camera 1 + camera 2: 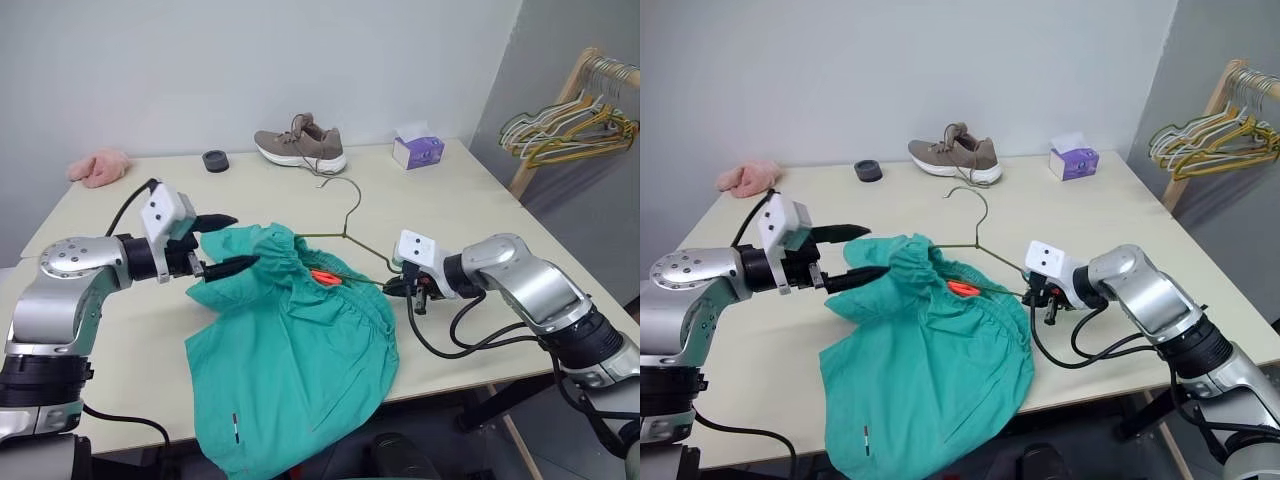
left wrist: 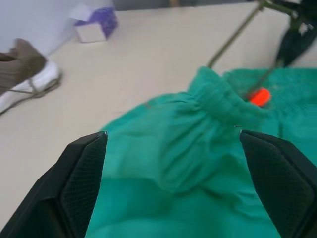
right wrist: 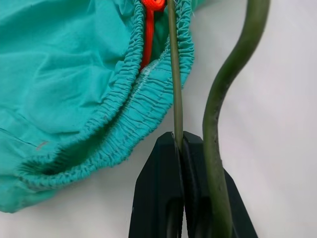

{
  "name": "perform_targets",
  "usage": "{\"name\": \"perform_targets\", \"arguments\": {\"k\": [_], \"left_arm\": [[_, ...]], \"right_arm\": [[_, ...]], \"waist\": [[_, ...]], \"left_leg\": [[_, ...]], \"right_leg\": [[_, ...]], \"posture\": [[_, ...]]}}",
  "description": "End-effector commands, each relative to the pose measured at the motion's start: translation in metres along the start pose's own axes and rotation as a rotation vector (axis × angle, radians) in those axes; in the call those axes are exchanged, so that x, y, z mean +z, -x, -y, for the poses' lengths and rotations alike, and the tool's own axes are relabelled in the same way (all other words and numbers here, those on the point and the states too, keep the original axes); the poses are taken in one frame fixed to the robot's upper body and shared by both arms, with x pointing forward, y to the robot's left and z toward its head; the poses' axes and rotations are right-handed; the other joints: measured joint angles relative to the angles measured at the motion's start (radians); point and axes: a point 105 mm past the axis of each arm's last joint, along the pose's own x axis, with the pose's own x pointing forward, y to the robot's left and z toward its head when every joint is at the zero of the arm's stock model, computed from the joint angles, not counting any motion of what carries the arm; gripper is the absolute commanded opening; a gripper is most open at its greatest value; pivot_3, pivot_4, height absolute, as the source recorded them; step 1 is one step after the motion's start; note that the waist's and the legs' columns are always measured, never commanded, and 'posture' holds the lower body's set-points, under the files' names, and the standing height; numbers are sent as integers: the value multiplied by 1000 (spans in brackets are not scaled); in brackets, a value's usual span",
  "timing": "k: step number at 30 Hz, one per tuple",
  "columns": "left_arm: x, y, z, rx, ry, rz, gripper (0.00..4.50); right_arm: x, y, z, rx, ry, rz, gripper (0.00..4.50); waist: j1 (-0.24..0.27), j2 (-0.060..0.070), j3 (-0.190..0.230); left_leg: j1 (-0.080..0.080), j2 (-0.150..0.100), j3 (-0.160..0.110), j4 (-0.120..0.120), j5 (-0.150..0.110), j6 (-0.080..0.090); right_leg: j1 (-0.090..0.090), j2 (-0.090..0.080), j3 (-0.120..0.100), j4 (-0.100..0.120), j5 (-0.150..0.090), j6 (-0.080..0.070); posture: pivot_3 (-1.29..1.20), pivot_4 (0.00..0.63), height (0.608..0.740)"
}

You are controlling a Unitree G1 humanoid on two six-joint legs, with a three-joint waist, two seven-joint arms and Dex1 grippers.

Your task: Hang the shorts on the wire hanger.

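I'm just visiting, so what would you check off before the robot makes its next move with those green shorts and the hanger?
1. Right gripper shut on the wire hanger: ok.
2. Left gripper open, at the shorts, fabric not pinched: ok.
3. Hanger wire inside the waistband by the orange tag: ok.
4. Hanger's far end through the shorts: cannot tell, hidden by fabric.
5. Shorts fully on the table: not ok, one leg hangs over the near edge.
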Motion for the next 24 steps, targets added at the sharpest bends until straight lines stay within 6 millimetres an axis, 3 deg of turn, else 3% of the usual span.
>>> {"name": "perform_targets", "arguments": {"k": [1,5,18,21,24], "left_arm": [[-3,-3,1,-37,-123,-66,4488],[-7,-8,-7,-7,-136,-64,4488],[-23,-31,20,-160,-121,-79,4488],[-25,-31,22,-167,-109,-82,3906],[-25,-32,23,-168,-102,-80,3018]], "right_arm": [[15,9,3,-33,154,12,0],[17,12,1,-44,244,3,0],[38,25,-4,-45,374,48,0],[43,28,-6,-46,400,58,0],[45,29,-6,-51,426,62,0]], "waist": [[0,0,0],[0,0,0],[-18,0,0],[-31,0,0],[-37,0,0]], "left_leg": [[0,0,0,0,0,0],[0,0,0,0,0,0],[0,0,1,1,0,0],[0,0,1,1,0,0],[0,0,1,1,0,0]], "right_leg": [[0,0,0,0,0,0],[-1,0,0,1,0,0],[-2,0,1,5,0,0],[-2,0,2,5,0,0],[-2,0,2,5,0,0]], "posture": [[-273,0,740],[-282,0,740],[-311,0,740],[-312,0,740],[-313,0,740]]}}
